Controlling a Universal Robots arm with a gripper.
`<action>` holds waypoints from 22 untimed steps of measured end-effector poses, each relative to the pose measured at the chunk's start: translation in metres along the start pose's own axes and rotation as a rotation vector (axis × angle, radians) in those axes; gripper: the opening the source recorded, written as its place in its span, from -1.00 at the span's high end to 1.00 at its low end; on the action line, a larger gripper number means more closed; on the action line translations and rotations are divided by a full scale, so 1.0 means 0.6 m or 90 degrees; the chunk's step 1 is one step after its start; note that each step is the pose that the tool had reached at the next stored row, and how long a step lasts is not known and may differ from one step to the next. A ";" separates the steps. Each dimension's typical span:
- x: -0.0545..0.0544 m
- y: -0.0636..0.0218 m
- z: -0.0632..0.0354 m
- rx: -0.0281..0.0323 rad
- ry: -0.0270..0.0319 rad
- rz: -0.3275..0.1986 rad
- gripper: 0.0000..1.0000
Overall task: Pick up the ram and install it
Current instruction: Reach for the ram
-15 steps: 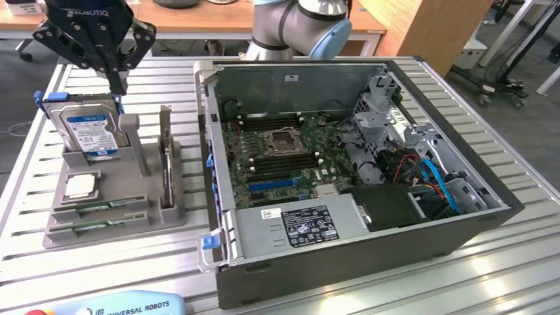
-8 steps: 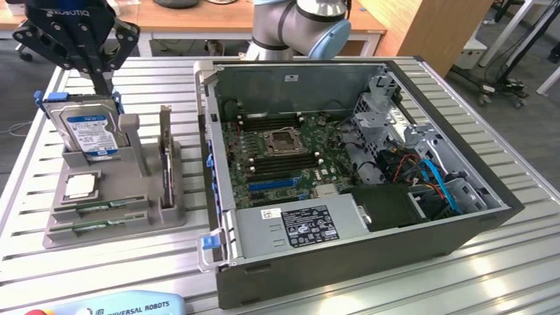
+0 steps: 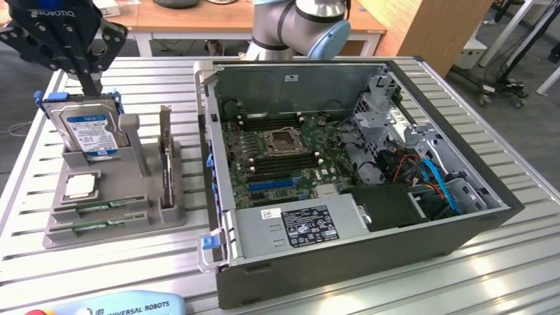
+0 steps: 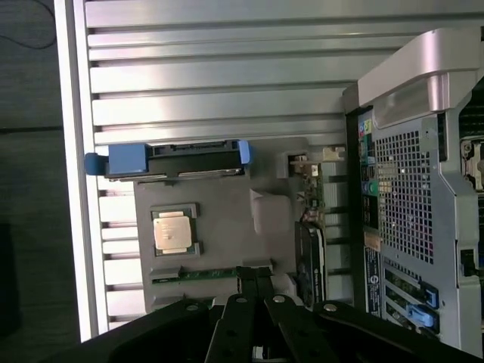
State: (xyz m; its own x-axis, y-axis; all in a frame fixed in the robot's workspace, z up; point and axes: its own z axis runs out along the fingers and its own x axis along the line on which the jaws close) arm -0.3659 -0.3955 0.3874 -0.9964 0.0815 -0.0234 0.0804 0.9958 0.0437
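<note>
Two green ram sticks (image 3: 99, 209) (image 3: 94, 225) lie in slots at the near end of a grey fixture (image 3: 131, 226) on the exterior view's left. One ram stick (image 4: 203, 274) appears as a thin green strip in the wrist view, just beside my fingertips (image 4: 246, 278). My gripper (image 3: 90, 86) hangs shut and empty above the far end of the fixture, over the upright hard drive (image 3: 86, 130). The open computer case (image 3: 350, 157) stands beside the fixture, its motherboard (image 3: 280, 147) exposed with dark memory slots.
The fixture also carries a square processor (image 3: 80, 186) and an upright card (image 3: 164, 154). The hard drive (image 4: 174, 155) has blue end clips. The slatted metal table (image 3: 26, 197) ends close on the exterior view's left. A teach pendant (image 3: 105, 305) lies at the near edge.
</note>
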 end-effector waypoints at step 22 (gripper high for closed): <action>0.028 -0.010 0.001 0.0006 -0.0001 0.000 0.80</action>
State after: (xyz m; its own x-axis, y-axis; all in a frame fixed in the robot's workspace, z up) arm -0.3833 -0.4001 0.3860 -0.9964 0.0816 -0.0235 0.0806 0.9958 0.0428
